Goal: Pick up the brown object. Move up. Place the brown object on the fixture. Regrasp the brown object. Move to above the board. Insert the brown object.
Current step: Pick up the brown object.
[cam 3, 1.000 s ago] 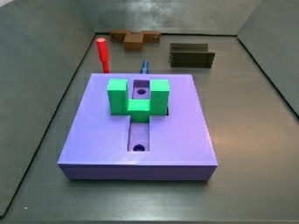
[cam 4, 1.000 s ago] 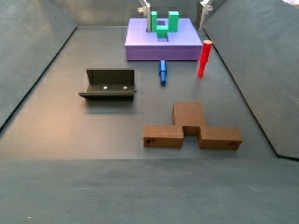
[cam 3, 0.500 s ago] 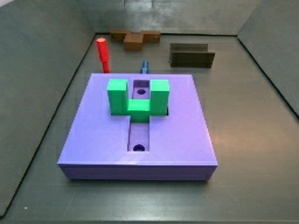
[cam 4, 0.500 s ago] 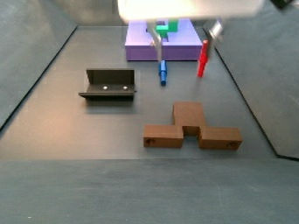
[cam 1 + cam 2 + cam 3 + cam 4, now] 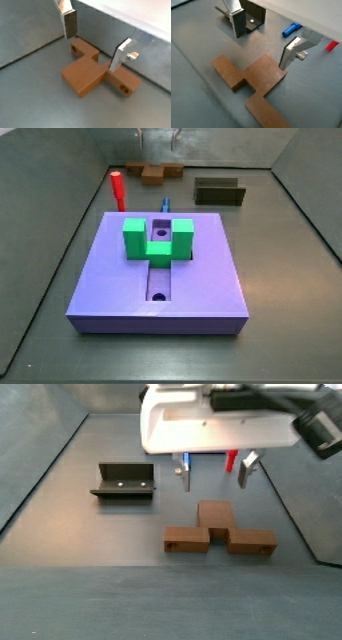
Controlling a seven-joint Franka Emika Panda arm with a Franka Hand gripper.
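Note:
The brown object (image 5: 214, 530) is a flat T-shaped piece lying on the grey floor, and it shows in both wrist views (image 5: 90, 75) (image 5: 254, 82). My gripper (image 5: 214, 482) hangs open just above its stem, fingers (image 5: 69, 25) apart, touching nothing. From a side view the gripper (image 5: 159, 150) is only just visible above the brown object (image 5: 163, 172) at the far end. The dark fixture (image 5: 124, 481) (image 5: 219, 192) stands off to one side. The purple board (image 5: 167, 273) carries a green U-shaped block (image 5: 158, 238).
A red upright peg (image 5: 118, 190) and a blue peg (image 5: 166, 204) stand between the board and the brown object. The blue peg (image 5: 291, 29) and the fixture (image 5: 254, 17) show beyond the fingers. Grey walls close in the floor.
The gripper has moved toward the brown object and come down over it. It has stayed open. No piece has moved.

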